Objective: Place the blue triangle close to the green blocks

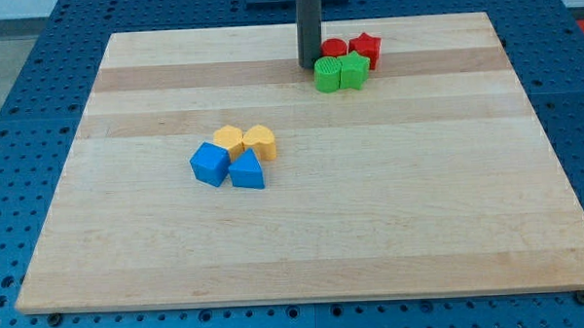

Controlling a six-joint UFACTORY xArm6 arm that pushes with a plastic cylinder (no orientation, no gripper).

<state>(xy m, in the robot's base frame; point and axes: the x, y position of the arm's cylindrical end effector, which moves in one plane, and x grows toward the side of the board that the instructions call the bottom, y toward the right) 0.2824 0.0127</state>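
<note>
My tip, a bare rod with no end effector to spread or pinch, sat just left of the green blocks, well apart from the blue triangle, whose tight neighbours risked being dragged along.

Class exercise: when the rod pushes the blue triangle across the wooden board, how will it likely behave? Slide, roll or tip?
The blue triangle lies flat and low, so it probably slides rather than tips or rolls. Its angled sides may make it turn under an off-centre push. It touches the blue cube, which could get dragged along. My tip stands far off, beside the green blocks.
</note>
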